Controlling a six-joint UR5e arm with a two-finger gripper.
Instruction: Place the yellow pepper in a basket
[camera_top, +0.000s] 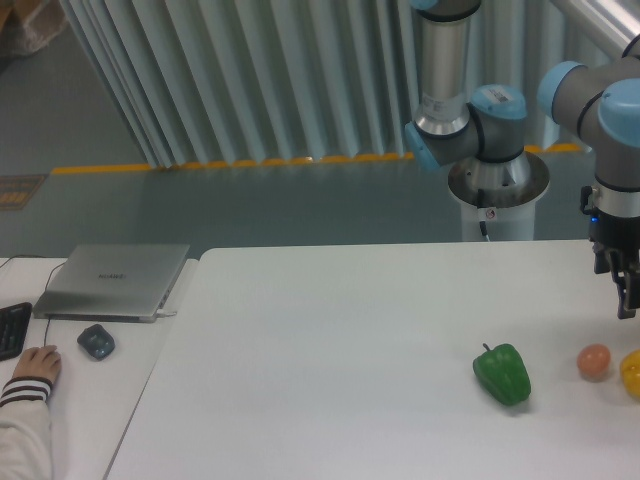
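The yellow pepper (632, 372) lies on the white table (350, 330) at the extreme 3 o'clock edge of the view, cut by the frame so that only its glossy left portion shows. Just beside it, toward 9 o'clock, sits a small orange-pink ball (594, 361) — near the pepper, contact not determinable. Further toward 9 o'clock, apart from the ball, a green bell pepper (502, 373) rests on its side, stem pointing up and to the left. The gripper (627, 290) hangs above the tabletop at about 12 o'clock from the yellow pepper, clear of all three items; it carries nothing visible, and its finger spread cannot be told (the dark fingers run into the frame edge). The arm's grey-and-blue joints (490, 120) rise behind the table at 1 o'clock. On a separate desk at 9 o'clock: a closed silver laptop (115, 278), a dark mouse (96, 342), the corner of a black keyboard (12, 328), and a person's hand (38, 364) in a striped cuff — resting flat at 8 o'clock.
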